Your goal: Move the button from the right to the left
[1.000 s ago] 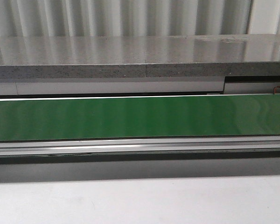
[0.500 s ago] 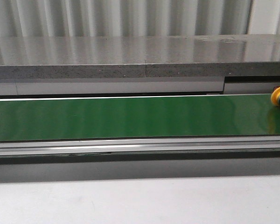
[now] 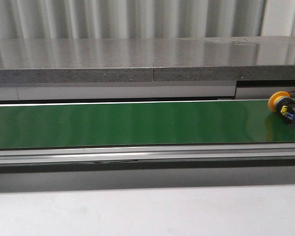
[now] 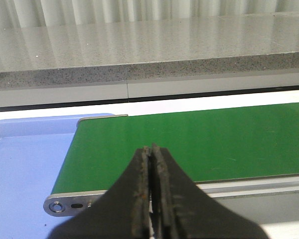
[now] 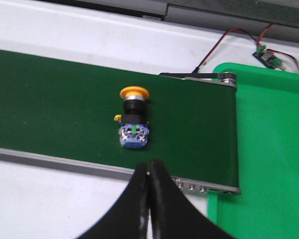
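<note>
belt (image 3: 137, 123): smooth green, slight sheen | ledge (image 3: 137, 59): polished speckled stone

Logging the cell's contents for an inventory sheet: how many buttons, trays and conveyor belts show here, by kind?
Button: 1
Trays: 2, a blue tray and a green tray
Green conveyor belt: 1
Total: 4
</note>
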### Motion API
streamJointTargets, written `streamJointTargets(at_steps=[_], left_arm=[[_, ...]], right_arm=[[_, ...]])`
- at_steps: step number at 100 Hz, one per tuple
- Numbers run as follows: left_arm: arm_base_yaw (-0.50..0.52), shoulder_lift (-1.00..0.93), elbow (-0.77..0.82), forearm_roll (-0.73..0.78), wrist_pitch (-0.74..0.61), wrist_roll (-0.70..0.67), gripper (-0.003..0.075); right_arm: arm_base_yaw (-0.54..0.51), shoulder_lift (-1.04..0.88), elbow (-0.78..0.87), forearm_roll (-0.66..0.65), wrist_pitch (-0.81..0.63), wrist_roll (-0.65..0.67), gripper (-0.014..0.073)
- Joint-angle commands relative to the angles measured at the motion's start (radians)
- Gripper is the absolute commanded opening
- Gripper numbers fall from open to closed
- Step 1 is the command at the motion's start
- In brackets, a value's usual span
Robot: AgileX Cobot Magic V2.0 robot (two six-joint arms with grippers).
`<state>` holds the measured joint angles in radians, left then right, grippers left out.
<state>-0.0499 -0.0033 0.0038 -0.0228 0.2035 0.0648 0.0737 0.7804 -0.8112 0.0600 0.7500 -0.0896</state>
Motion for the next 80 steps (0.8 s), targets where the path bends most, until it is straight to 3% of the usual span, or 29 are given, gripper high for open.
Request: streamJointTargets(at_steps=[1,24,37,58,80], left_arm=[[0.000,-0.032,0.038,-0.007,-0.075,-0.007,-0.0020],[0.000,-0.032,0.038,-0.005,-0.075,-0.007,-0.0020],[0.000,-0.032,0.038,0.081,-0.077,-0.007,-0.0020],[0.000,-0.032,0.038,0.084,-0.077,-0.007,-0.0020],[0.000,-0.032,0.038,0.084,-0.130,-0.007,-0.0020]], right_arm=[[0.029,-0.065,0.033,-0.001,-0.083,-0.011,-0.0066],[0.039,-0.249,0.187,0.000,-0.095,-0.011,-0.0066],[0.039,-0.369,0.252,0.000,-0.096,-0.011,-0.0066],[0.039,-0.530,0.301,0.000,-0.100,-0.011,-0.0066],[0.039,-0.573,0.302,0.000,-0.107,-0.011,-0.0066]])
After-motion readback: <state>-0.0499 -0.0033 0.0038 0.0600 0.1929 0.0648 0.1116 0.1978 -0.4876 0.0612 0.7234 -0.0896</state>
